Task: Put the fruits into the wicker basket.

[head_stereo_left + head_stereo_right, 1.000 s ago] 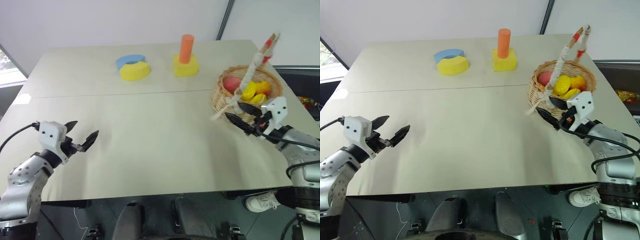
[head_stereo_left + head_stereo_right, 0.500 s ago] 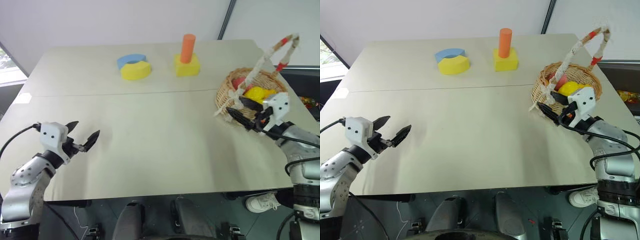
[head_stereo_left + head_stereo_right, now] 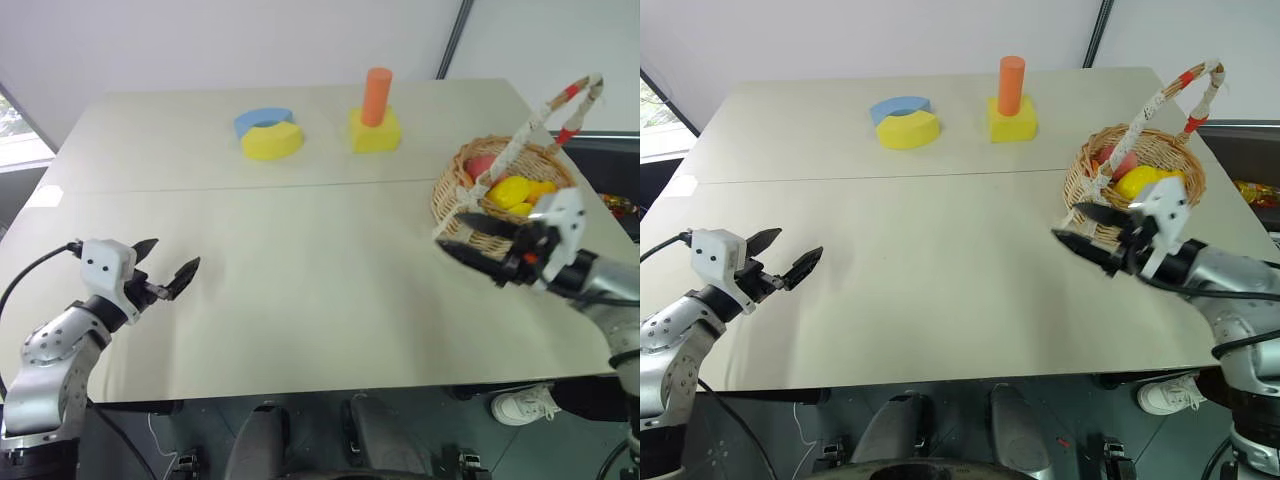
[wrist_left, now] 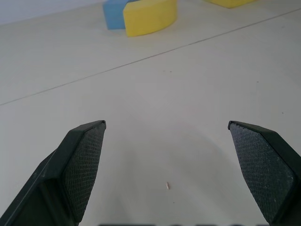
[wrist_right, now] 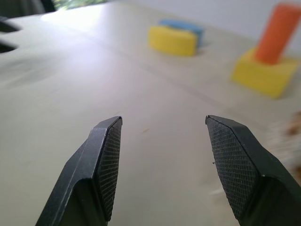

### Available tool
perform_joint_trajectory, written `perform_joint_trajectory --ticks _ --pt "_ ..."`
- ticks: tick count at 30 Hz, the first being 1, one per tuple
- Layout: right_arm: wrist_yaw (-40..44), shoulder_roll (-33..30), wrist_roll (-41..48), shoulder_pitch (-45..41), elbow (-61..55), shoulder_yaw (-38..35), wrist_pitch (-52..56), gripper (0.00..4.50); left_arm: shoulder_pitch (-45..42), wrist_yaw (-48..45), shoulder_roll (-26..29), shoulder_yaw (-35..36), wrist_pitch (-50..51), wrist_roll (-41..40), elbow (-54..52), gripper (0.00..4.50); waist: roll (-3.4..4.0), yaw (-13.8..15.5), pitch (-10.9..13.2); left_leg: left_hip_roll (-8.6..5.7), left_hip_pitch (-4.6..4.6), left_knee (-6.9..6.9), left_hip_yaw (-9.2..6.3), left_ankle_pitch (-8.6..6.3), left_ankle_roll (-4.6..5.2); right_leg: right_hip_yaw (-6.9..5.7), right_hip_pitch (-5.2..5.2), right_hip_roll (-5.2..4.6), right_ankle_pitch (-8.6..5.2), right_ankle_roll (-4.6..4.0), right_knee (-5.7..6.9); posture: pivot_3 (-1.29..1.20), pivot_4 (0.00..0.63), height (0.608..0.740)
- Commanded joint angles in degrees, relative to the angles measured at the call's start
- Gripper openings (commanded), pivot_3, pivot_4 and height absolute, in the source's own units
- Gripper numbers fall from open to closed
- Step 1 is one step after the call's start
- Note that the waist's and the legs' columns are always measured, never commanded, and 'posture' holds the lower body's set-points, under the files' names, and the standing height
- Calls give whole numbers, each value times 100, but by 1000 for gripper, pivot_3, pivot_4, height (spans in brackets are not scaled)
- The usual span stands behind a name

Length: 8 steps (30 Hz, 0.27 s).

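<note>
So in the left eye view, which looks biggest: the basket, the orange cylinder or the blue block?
1. Basket, clearly largest.
2. Orange cylinder and blue block look alike; both sit farther back, so I won't rank them.

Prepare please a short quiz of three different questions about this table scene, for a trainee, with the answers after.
1. True or false: the yellow lemon-like toy fruit lies inside the round woven wicker basket.
2. What stands on the yellow square foam block? A) blue curved block B) orange upright cylinder C) pink ball
3. Fill in: the right gripper is open and holds ____.

Key:
1. True; the pink peach-like toy fruit is in there too.
2. B
3. Nothing; the left gripper is also open and holds nothing.
</note>
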Motion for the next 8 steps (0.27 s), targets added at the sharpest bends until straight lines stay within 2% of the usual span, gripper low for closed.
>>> perform_joint_trajectory --ticks 1,8 --pt "-56 208 -311 -55 111 262 -319 2923 234 35 4 183 -10 -27 -253 4500 -1 -9 -1 0 0 0 0 0 0 0 0 0 0 0 0 0 150 740" --pt "-78 502 -702 -432 738 490 -765 2923 648 162 -48 362 20 -86 -515 4500 0 21 1 0 -1 -1 -1 0 0 0 0 -1 0 0 -5 0 150 740"
